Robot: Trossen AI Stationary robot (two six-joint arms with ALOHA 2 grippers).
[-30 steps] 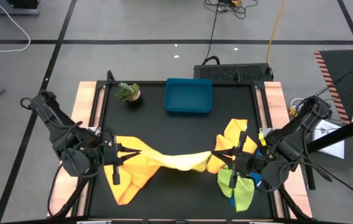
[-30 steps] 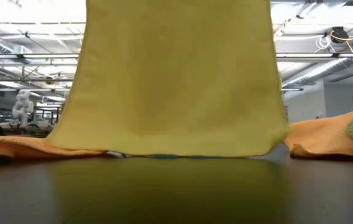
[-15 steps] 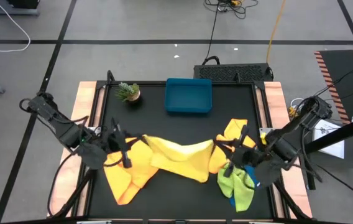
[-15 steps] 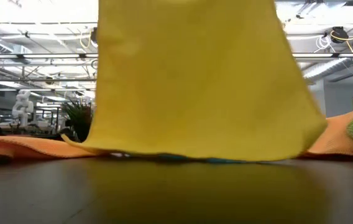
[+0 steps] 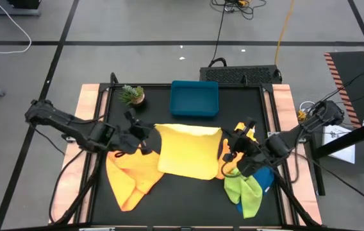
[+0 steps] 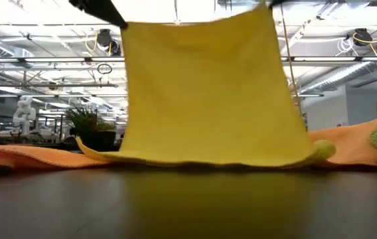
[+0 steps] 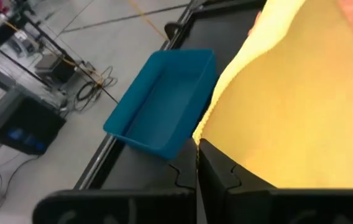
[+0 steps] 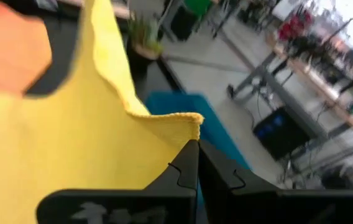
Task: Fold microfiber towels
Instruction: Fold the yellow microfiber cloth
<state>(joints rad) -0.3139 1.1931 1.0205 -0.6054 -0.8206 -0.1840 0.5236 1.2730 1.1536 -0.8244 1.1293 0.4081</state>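
A yellow microfiber towel (image 5: 188,151) hangs spread between my two grippers, slanting down toward the near side, and its lower edge (image 6: 208,161) rests on the black table. My left gripper (image 5: 152,134) is shut at its far left corner and my right gripper (image 5: 224,145) is shut at its far right corner. An orange towel (image 5: 131,178) lies crumpled to the left, partly under the yellow one. Another orange towel (image 5: 241,136), a lime green one (image 5: 246,194) and a blue one (image 5: 265,179) are heaped at the right. My left gripper pinches the yellow towel's far left corner (image 7: 226,140) between its two fingers, coming from the table's left and slanting down. The cloth hangs below the hold. My right gripper pinches the far right corner (image 8: 186,124) between its fingers, coming from the table's right and slanting slightly down. The top edge runs nearly straight between the two holds.
A rigid blue tray (image 5: 195,99) stands at the far middle of the table, just beyond the towel's held edge. A small potted plant (image 5: 132,95) is at the far left. Wooden strips (image 5: 90,115) border the table's sides.
Both grippers have carried the yellow towel's top edge toward the far edge and downward, and my left gripper has also gone right. The towel, earlier hanging straight down, now slants with its face spread out. Its lower edge has come down onto the table.
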